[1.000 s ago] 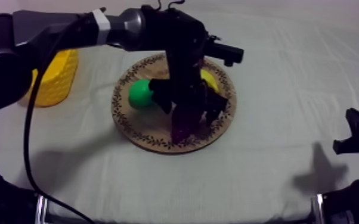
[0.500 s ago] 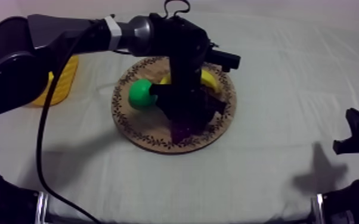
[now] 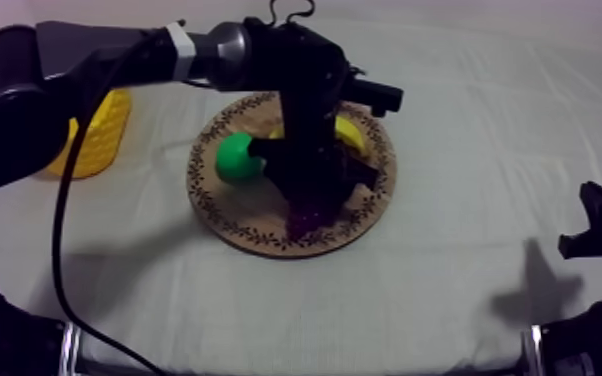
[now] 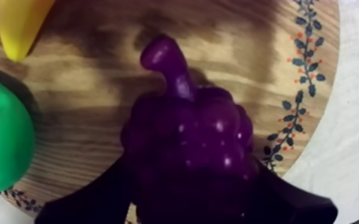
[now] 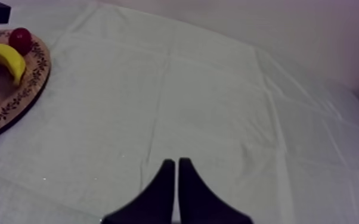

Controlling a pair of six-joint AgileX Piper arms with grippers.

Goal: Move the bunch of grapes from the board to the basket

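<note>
I see the table (image 3: pixel 465 140) covered from edge to edge by a grey-white cloth (image 5: pixel 206 101), with faint crease lines running across its right half. Two things sit directly on the cloth. The round wooden board (image 3: pixel 235 215), with its patterned rim, lies flat near the middle, a little to the left. The yellow basket (image 3: pixel 110 125) stands at the far left, apart from the board, with a strip of cloth between them.

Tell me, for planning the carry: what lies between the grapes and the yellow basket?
Top view: the pear, on the wooden board, then bare cloth up to the yellow basket.
</note>
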